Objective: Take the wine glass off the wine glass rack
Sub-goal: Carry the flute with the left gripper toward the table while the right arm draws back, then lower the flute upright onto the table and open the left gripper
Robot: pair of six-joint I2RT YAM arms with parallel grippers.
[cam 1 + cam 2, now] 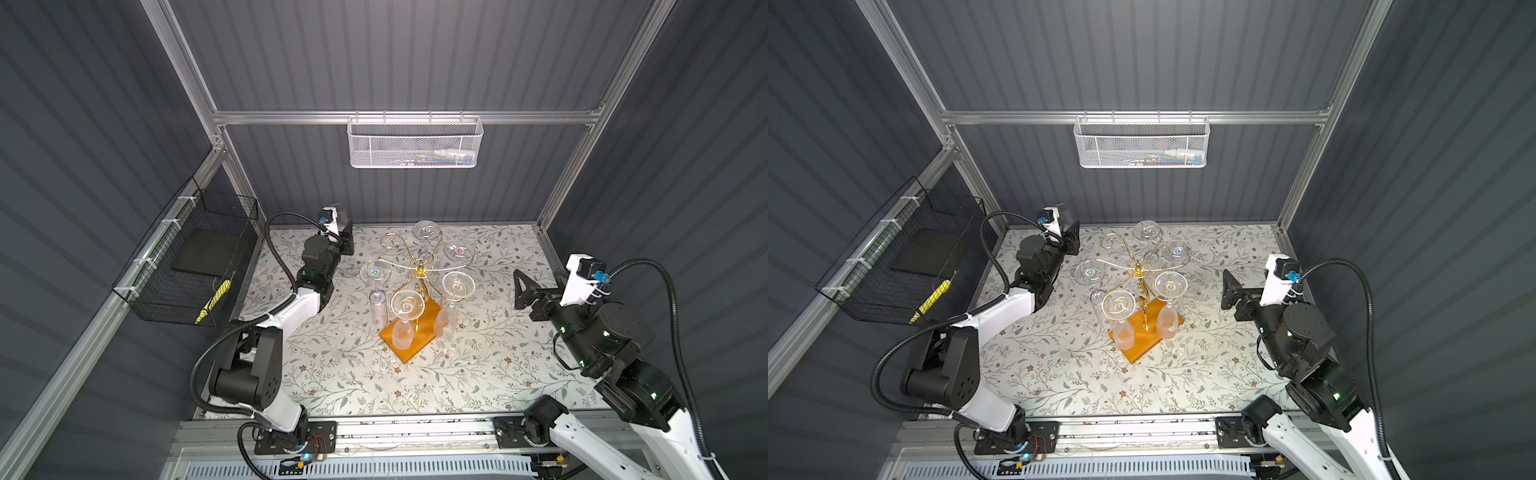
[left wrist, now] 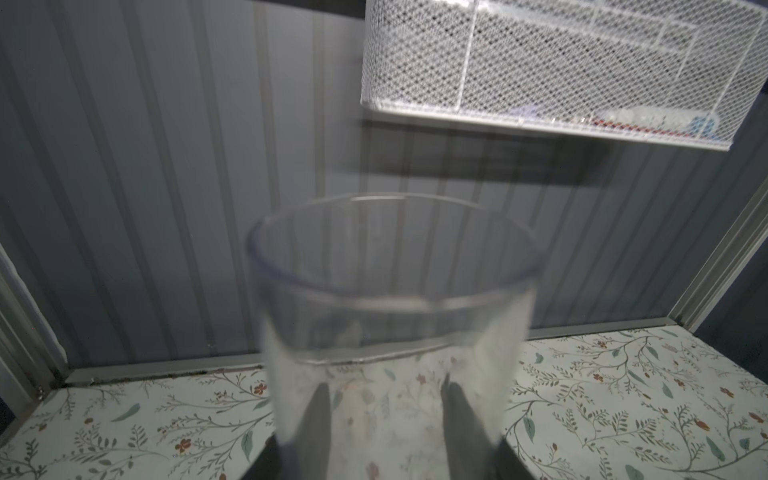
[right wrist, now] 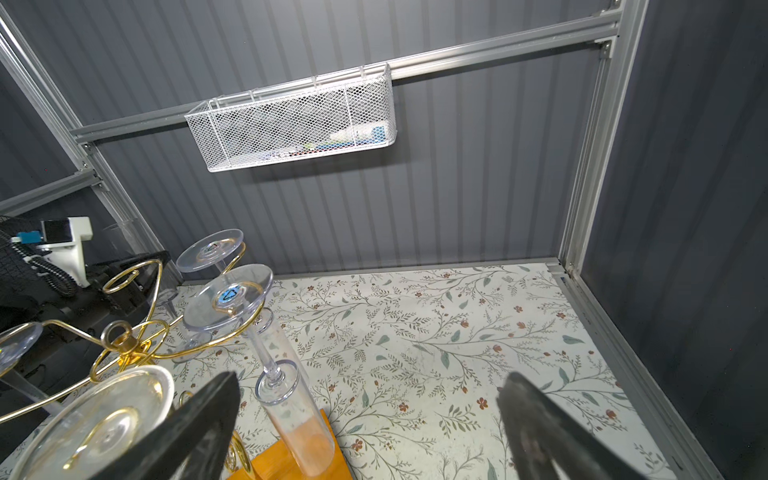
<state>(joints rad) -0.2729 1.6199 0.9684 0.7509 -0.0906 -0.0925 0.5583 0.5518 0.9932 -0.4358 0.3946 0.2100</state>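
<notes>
My left gripper (image 2: 388,388) is shut on a clear wine glass (image 2: 390,291). Its dark fingers show through the lower bowl, and the rim points up. In a top view the left gripper (image 1: 347,241) is at the back left of the table, left of the rack and apart from it. The glass's foot (image 1: 348,270) shows below it. The wine glass rack (image 1: 420,272), gold wire on an orange wooden base (image 1: 415,336), stands mid-table with several glasses hanging upside down and one back-left scroll (image 1: 392,239) empty. My right gripper (image 1: 519,291) is open, right of the rack and holding nothing.
A white mesh basket (image 1: 415,143) hangs on the back wall above the table. A black wire basket (image 1: 187,266) is fixed to the left wall. In the right wrist view a hanging glass (image 3: 291,415) and the rack's base (image 3: 286,461) lie close by my right gripper (image 3: 370,382).
</notes>
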